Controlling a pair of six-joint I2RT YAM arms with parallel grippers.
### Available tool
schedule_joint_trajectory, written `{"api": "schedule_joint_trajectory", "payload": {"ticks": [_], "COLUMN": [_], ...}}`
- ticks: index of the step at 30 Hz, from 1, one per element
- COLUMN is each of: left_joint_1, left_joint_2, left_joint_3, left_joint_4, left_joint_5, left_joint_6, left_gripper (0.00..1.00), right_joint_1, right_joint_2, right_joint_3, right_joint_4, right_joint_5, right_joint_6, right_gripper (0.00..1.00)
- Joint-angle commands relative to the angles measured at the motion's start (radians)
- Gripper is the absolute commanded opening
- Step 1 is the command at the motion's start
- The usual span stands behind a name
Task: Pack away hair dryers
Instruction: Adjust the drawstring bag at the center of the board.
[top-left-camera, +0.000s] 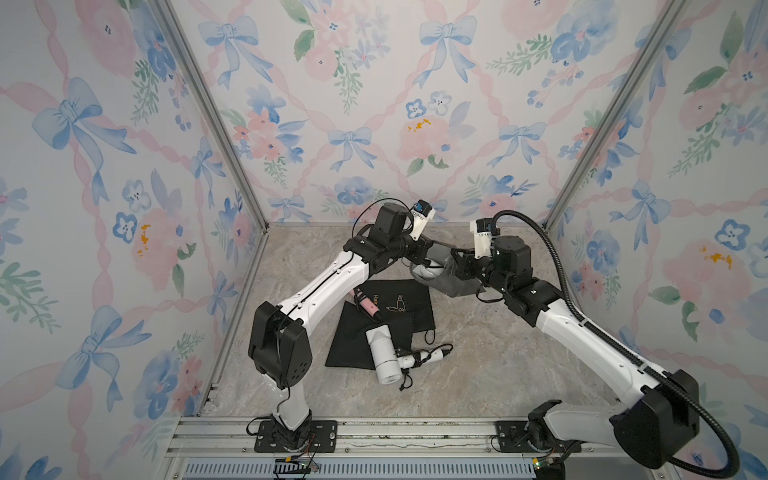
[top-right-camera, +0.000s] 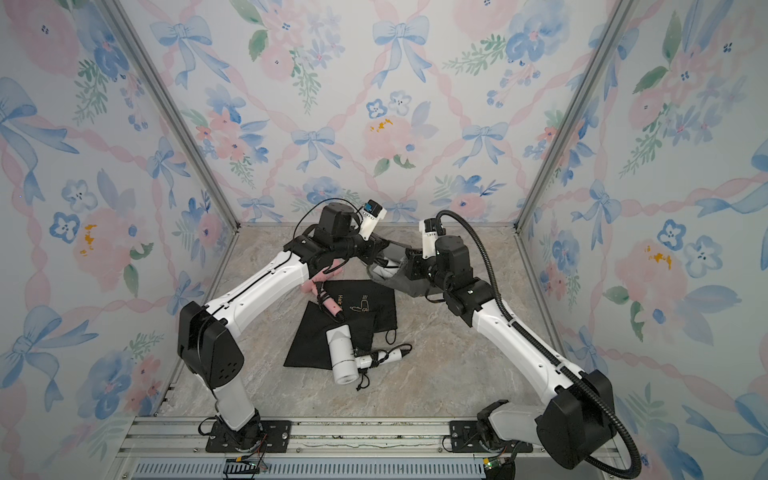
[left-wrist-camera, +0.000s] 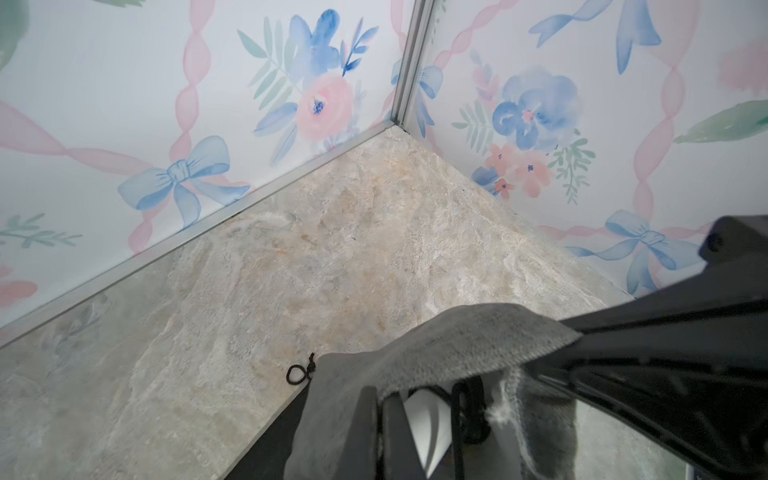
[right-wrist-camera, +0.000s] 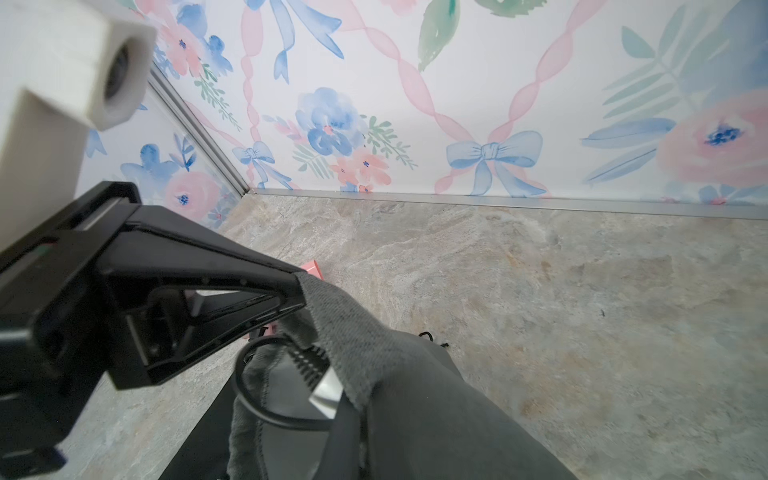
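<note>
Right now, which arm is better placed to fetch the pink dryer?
Left, probably: the pink dryer lies beside the left forearm, far from the right arm. Left pincer and right pincer both clamp the grey pouch.

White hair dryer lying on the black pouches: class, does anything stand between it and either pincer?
Only the flat black pouch lies between the white hair dryer and the pincers. But the left pincer and right pincer are both shut on the grey pouch, which holds a second white dryer, so neither is free.
</note>
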Motion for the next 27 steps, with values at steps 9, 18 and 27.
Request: {"api": "schedule_joint_trajectory", "payload": {"ticks": [9,18,27], "left_joint_1": [0.045,0.08,0.013], "left_joint_2": [0.184,0.327,0.274], "left_joint_3": [0.285,0.414,0.235], "left_joint_4": [0.014,0.013,0.014], "left_joint_5": [0.0,0.078,0.06], "left_joint_6": [-0.024,-0.041,-0.045], "left_gripper": [0.0,0.0,0.0], "right_joint_1": [-0.181,-0.281,-0.279], "right_joint_2": [0.09,0.276,0.243], "right_joint_3": [0.1,0.169,-0.03], "right_joint_4": [-0.009,0.147,0.212], "right_joint_5": [-0.048,-0.199,-0.226], "right_joint_6": [0.021,0.032,0.014], "right_gripper": [0.0,0.0,0.0]}}
